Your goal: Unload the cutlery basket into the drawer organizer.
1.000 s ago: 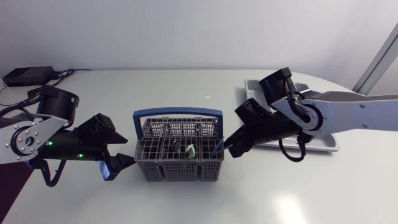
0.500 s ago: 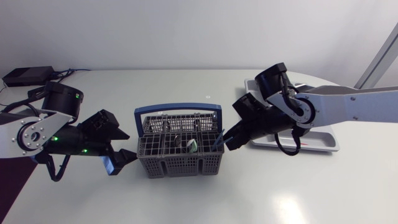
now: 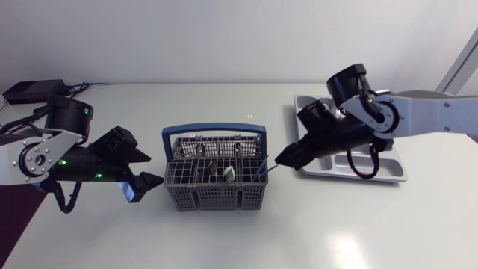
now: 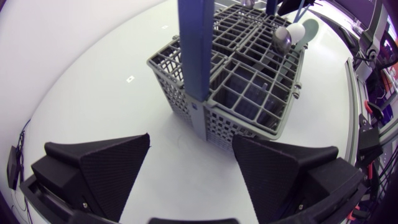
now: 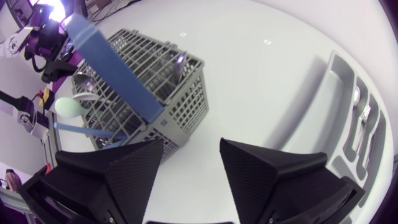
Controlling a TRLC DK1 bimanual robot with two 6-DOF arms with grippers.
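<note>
Basket (image 3: 216,200) mid-table, organizer (image 3: 388,173) right of it, left tool (image 3: 153,181) at its left end, right tool (image 3: 282,158) between them.

Drawer organizer (image 3: 396,176) half hidden behind right arm (image 3: 427,119); cutlery (image 3: 227,178) handles sunk inside basket (image 3: 216,200), unreadable.

L end effector (image 3: 149,171) open, tilted down | R end effector (image 3: 283,159) open, tilted down

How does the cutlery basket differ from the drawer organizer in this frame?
The cutlery basket is dark grey open mesh with a blue handle; the drawer organizer is a pale, solid-walled tray. The basket stands tall mid-table; the organizer lies flat, partly under the right arm. Both are divided into compartments.
</note>
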